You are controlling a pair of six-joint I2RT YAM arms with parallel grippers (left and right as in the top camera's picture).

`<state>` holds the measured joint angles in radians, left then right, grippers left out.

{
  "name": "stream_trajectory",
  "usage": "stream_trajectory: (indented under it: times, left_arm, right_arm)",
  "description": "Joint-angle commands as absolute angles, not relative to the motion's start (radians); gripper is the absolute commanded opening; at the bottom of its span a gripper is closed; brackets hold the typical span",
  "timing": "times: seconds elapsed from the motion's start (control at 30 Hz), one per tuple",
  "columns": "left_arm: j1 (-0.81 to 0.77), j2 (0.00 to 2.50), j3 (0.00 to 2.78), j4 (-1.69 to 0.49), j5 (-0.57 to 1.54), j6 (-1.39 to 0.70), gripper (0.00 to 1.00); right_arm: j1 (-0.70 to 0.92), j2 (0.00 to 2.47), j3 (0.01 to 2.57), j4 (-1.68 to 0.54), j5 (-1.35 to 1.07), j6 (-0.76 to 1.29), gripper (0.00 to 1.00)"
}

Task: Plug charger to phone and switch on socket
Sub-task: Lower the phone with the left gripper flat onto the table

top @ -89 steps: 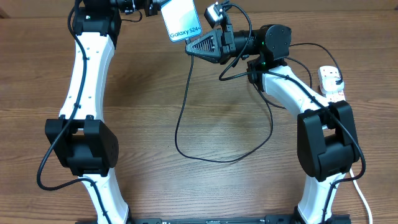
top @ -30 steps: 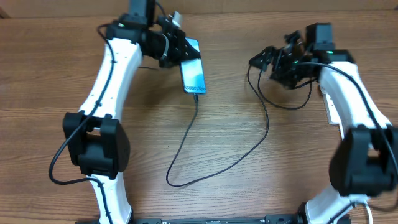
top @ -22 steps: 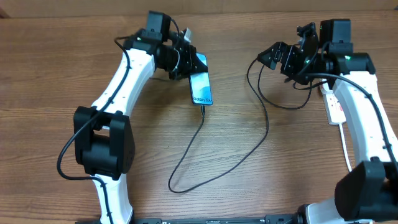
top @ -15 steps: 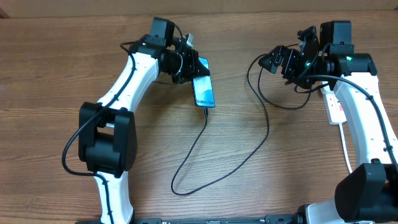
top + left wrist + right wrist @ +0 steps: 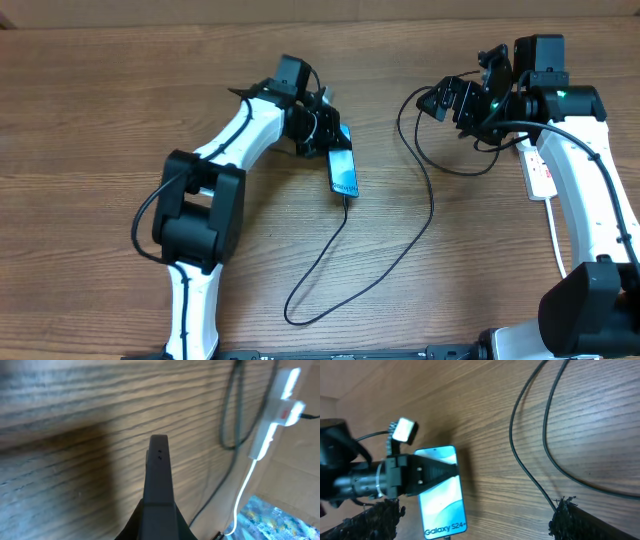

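Below, wood-grain table [image 5: 100, 120]; left end effector [image 5: 334, 146] clamped on phone [image 5: 344, 176], right end effector [image 5: 447, 97] apart.

free: table [image 5: 80, 150] L side | blocked: ctr, charger [image 5: 431, 205] loop; R edge, socket [image 5: 538, 178] by R arm [image 5: 578, 195]

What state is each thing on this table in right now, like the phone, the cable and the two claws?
phone, screen lit, charger joined at its lower end.
charger, slack loop on the table, far end hidden by the right arm.
socket, switch position too small to tell.
left gripper, shut on the phone.
right gripper, open, holding nothing.
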<state>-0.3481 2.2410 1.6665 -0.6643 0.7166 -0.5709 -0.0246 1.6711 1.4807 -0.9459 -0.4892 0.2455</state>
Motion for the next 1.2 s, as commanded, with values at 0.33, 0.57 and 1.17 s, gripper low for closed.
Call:
stream_trajectory:
  times: [0.33, 0.57, 1.17]
  left_arm:
    - [-0.35, 2.319, 1.661, -0.59, 0.676, -0.583, 0.04]
    - [-0.35, 2.319, 1.661, -0.59, 0.597, -0.583, 0.04]
    - [-0.361, 2.319, 1.661, -0.598, 0.472, -0.585, 0.09]
  right_arm:
    - [-0.022, 1.654, 1.487, -0.965, -0.471, 0.204, 1.0]
    - [-0.022, 1.654, 1.487, -0.964, -0.471, 0.204, 1.0]
    - [-0.022, 1.654, 1.487, -0.964, -0.471, 0.208, 1.0]
